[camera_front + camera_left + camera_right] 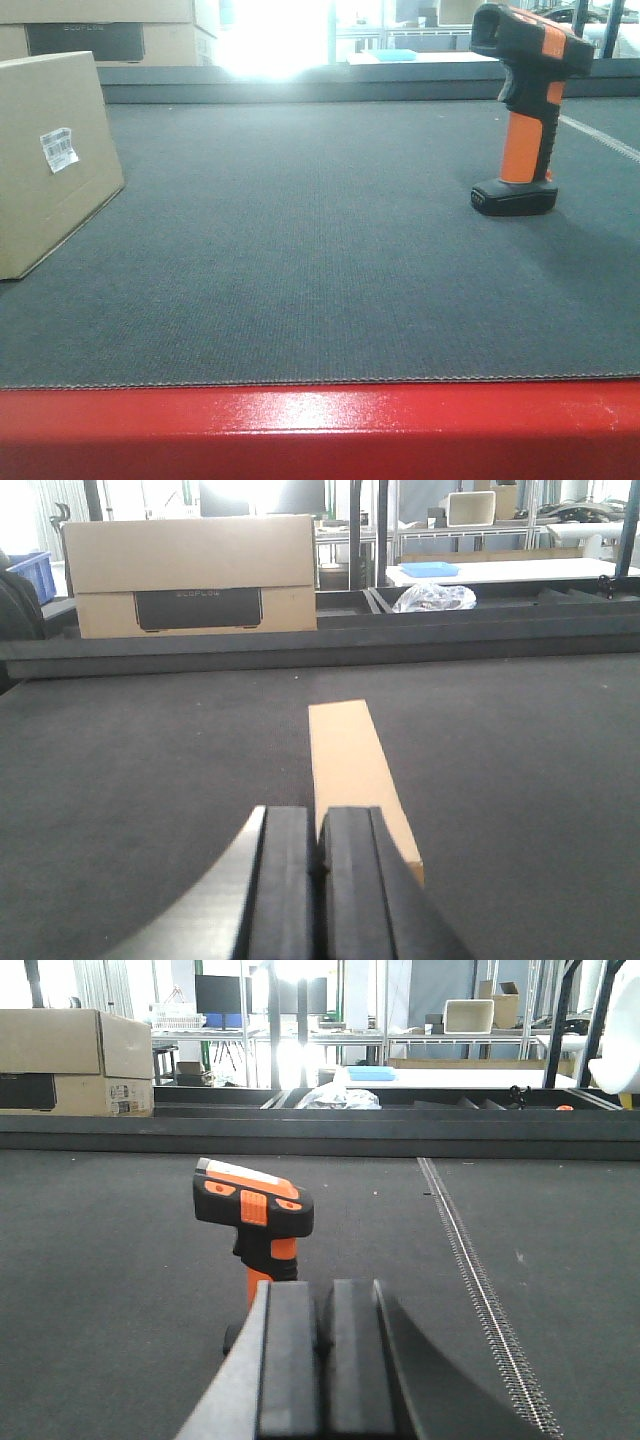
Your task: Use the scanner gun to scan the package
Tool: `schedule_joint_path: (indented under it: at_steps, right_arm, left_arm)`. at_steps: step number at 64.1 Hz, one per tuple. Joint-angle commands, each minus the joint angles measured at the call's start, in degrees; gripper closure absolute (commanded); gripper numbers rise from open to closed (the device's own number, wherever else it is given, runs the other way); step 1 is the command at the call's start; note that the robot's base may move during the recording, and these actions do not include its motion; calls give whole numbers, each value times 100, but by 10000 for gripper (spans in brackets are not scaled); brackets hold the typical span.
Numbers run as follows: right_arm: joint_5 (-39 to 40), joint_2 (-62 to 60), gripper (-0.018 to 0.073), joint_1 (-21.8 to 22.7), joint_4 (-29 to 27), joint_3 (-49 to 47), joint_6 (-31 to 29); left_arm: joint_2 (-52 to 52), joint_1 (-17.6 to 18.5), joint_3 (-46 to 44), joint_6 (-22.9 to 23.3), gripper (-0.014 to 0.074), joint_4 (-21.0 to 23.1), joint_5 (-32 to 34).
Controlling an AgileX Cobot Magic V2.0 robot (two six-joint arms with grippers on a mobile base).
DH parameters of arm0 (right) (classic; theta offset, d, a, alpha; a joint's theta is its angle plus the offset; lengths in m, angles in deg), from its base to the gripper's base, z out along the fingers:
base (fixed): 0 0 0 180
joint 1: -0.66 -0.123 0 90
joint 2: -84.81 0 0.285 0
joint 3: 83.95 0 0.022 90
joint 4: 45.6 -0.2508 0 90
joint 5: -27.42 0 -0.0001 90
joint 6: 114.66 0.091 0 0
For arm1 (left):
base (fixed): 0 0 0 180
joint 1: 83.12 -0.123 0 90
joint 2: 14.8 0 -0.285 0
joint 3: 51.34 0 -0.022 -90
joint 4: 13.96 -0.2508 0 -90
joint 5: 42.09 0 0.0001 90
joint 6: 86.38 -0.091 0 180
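Observation:
An orange and black scanner gun (525,110) stands upright on its base at the right of the dark mat. It also shows in the right wrist view (255,1220), just ahead and left of my right gripper (320,1305), which is shut and empty. A brown cardboard package (50,160) with a white barcode label (59,148) stands at the left. Its narrow top (350,765) shows in the left wrist view, just beyond my left gripper (318,825), which is shut and empty. Neither gripper shows in the front view.
The dark mat (320,260) ends at a red front edge (320,430). A raised dark rail (320,645) bounds the far side. A large cardboard box (190,575) stands beyond it. A stitched seam (480,1280) runs along the mat on the right.

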Motion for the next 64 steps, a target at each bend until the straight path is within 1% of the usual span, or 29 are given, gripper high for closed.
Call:
schedule_joint_path:
  at_steps: [1, 6, 10, 21, 31, 34, 37, 64]
  right_arm:
    - [49, -27, 712, 17, 48, 7, -33]
    - [49, -27, 712, 17, 48, 7, -33]
    - [49, -27, 712, 17, 48, 7, -33]
    - [49, -27, 712, 17, 48, 7, -33]
    - [49, -27, 712, 17, 48, 7, -33]
    - [49, -27, 712, 17, 48, 7, -33]
    - [49, -27, 712, 17, 48, 7, -33]
    - [49, -26, 712, 17, 48, 7, -33]
  left_arm:
    - [-224, -44, 56, 34, 707, -35, -183]
    - [-612, -153, 207, 34, 707, -35, -521]
    - [-943, -265, 414, 34, 707, -24, -579]
    - [-1866, -459, 1327, 34, 707, 39, -412]
    - [-2391, -460, 2267, 34, 707, 49, 84]
    - [-2391, -460, 2272, 34, 707, 63, 252]
    - [-2391, -460, 2272, 34, 707, 79, -5]
    - [-2391, -460, 2272, 34, 707, 79, 94]
